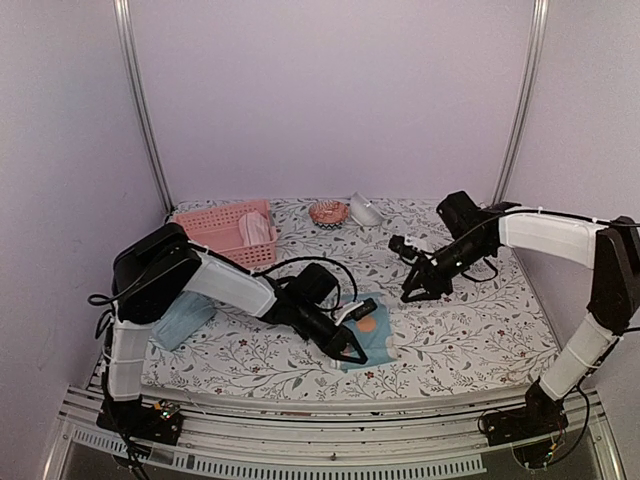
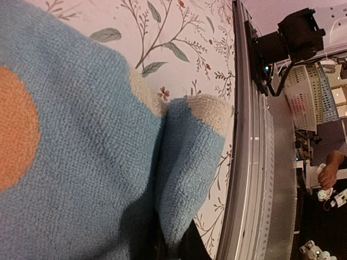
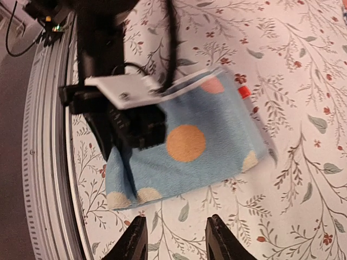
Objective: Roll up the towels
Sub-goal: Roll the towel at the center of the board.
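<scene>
The light blue towel with orange and white motifs lies flat near the table's front edge. It also shows in the left wrist view and the right wrist view. My left gripper is down on its near corner, shut on a raised fold of the cloth. My right gripper hovers open and empty just right of the towel, fingers apart over bare table. The pale teal towel lies at the left under my left arm. The pink towel sits in the basket.
A pink perforated basket stands at the back left. A small orange bowl and a white object sit at the back centre. The metal rail of the table's front edge runs close beside the towel.
</scene>
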`<move>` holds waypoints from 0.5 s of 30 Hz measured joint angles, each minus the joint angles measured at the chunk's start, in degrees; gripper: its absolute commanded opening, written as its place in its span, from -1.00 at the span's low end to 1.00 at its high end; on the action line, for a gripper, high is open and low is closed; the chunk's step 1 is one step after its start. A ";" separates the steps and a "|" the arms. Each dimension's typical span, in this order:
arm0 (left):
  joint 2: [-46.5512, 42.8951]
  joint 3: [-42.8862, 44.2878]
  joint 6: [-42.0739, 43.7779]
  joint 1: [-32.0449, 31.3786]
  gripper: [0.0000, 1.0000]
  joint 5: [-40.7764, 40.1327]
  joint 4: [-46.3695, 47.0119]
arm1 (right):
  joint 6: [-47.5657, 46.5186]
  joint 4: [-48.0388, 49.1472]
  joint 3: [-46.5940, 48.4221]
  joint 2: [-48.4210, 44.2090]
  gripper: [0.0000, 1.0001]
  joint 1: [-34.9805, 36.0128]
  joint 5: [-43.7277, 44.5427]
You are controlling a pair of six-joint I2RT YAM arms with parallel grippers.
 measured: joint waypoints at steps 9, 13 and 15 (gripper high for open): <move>2.99 3.76 -8.98 1.70 -0.90 5.49 -3.48 | -4.90 11.47 -16.68 -4.66 -0.03 19.74 14.71; 3.28 4.79 -10.36 1.79 -0.90 5.57 -5.20 | -5.73 16.57 -16.96 -4.70 -0.07 23.76 19.26; 3.32 5.11 -10.69 1.79 -0.90 5.51 -5.81 | -6.05 18.08 -16.96 -4.50 -0.11 24.94 20.72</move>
